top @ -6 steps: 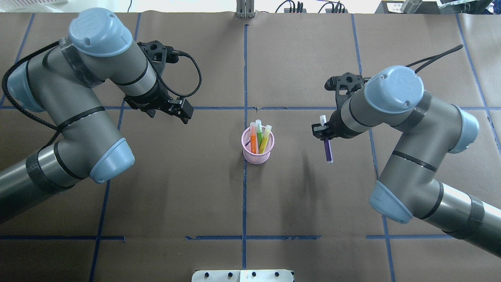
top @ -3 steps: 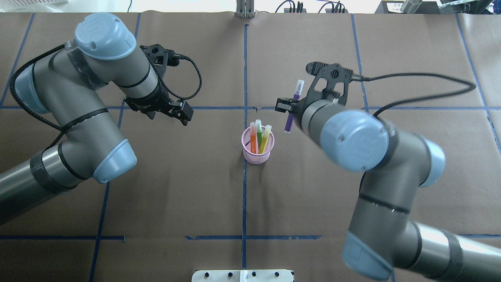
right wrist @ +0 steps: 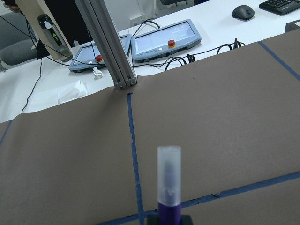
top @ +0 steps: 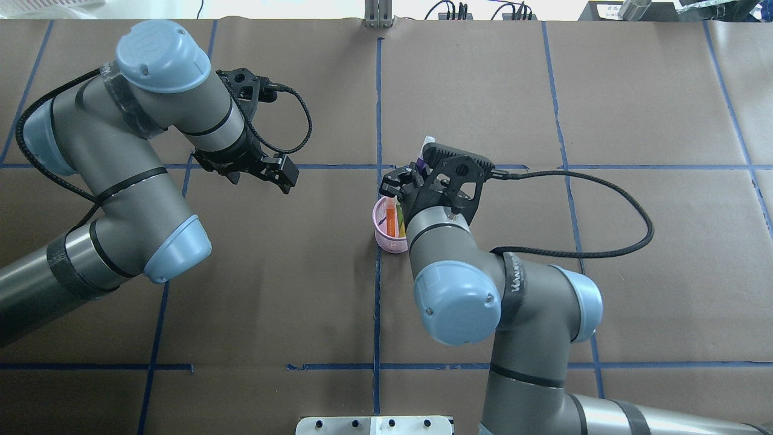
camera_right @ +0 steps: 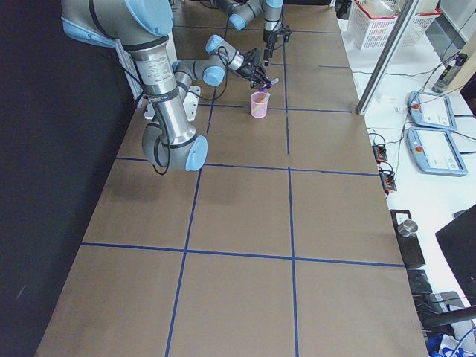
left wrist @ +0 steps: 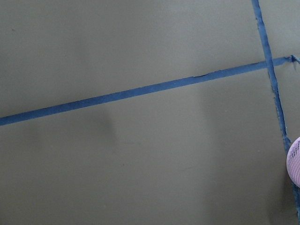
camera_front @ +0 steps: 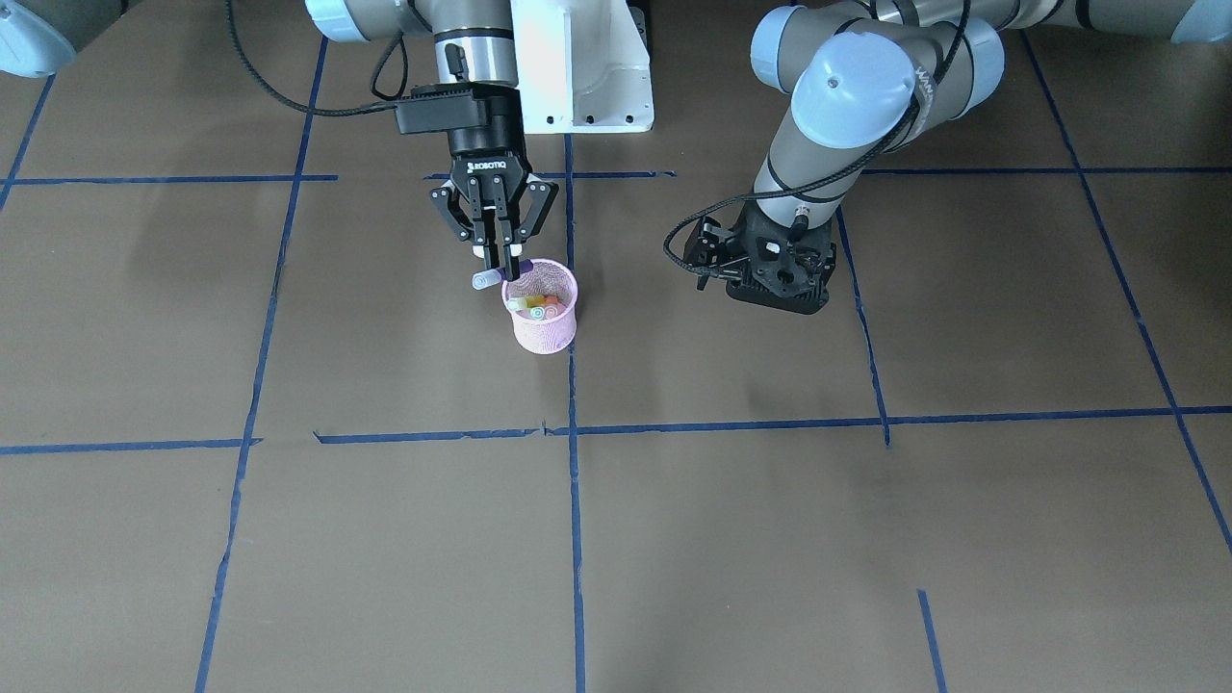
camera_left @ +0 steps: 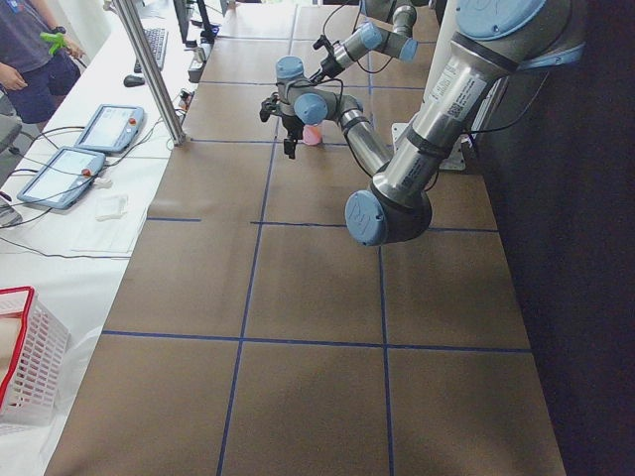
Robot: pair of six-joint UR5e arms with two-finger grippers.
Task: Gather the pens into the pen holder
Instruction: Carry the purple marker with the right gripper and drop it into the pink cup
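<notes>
Far left in the overhead view, the left hand point(top: 282, 176) hangs above bare bench point(top: 272, 302), well apart from the work. Its arm is folded back, probably so that the middle stays free for the other arm. Its fingers are dark and foreshortened from above, but they are spread wide open. Nothing shows between them. Its wrist camera sees only brown paper, blue tape and a sliver of pink at the frame's edge.

At the centre stands the pink mesh pen holder point(top: 382, 231), upright on the blue tape line. An orange pen point(top: 391, 219) leans inside it, and the front view shows further cap ends point(camera_front: 537, 307) clustered at its mouth.

Just right of it, the right hand point(camera_front: 502, 268) is over the holder's rim, its two fingers pinching the purple pen point(right wrist: 168, 183) partway along the barrel. The pen is tilted, its pale cap pointing up and away from the holder and its lower end aimed at the opening. That slant suits sliding it in beside the pens that already lean there. Its tip seems to be at the rim rather than inside, so the drop looks not yet made.
</notes>
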